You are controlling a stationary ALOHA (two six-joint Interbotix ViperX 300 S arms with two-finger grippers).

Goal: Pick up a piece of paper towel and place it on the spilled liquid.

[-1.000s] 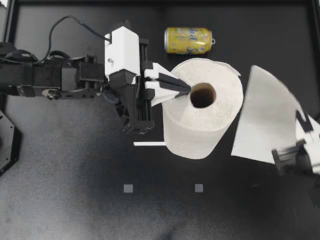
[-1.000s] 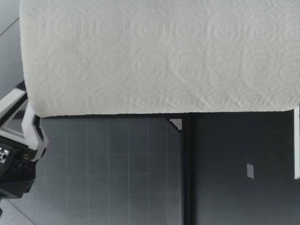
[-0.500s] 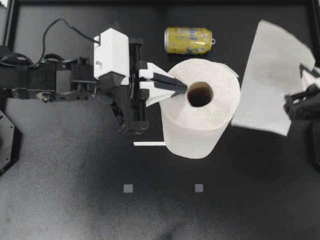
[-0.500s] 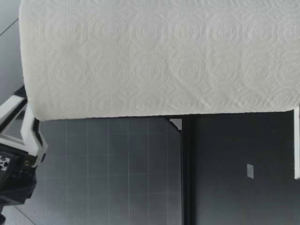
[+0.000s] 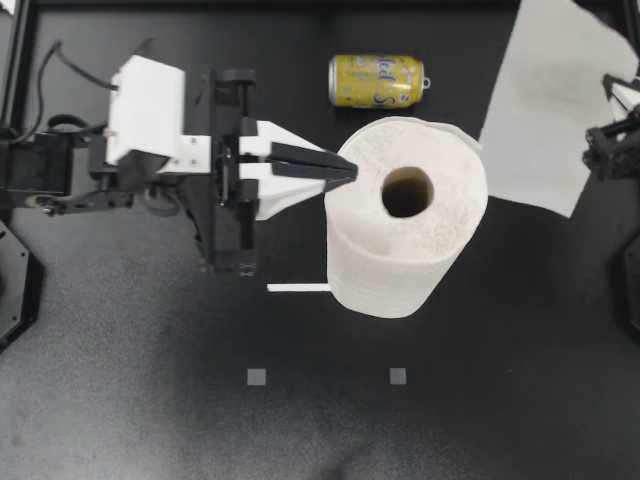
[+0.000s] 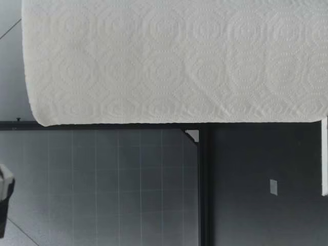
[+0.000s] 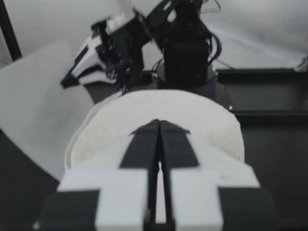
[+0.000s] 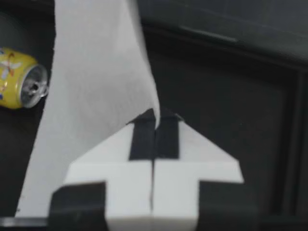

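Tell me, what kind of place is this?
Likely a robot lab: an empty left gripper and a right gripper pinching a paper sheet, over a black table with a towel roll and a can.

A robotics lab bench: black rimmed table (image 5: pixel 120 400), grey square markers (image 5: pixel 257 377), cabled arm (image 5: pixel 60 165).

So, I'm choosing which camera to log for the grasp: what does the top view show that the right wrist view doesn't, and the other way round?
Only the top view shows the paper towel roll, my left gripper shut with its tips at the roll's rim, and the white strip beside the roll. Only the right wrist view shows plainly that my right gripper is pinched shut on the loose sheet. Both show that sheet and the yellow can lying on its side. Neither shows spilled liquid.
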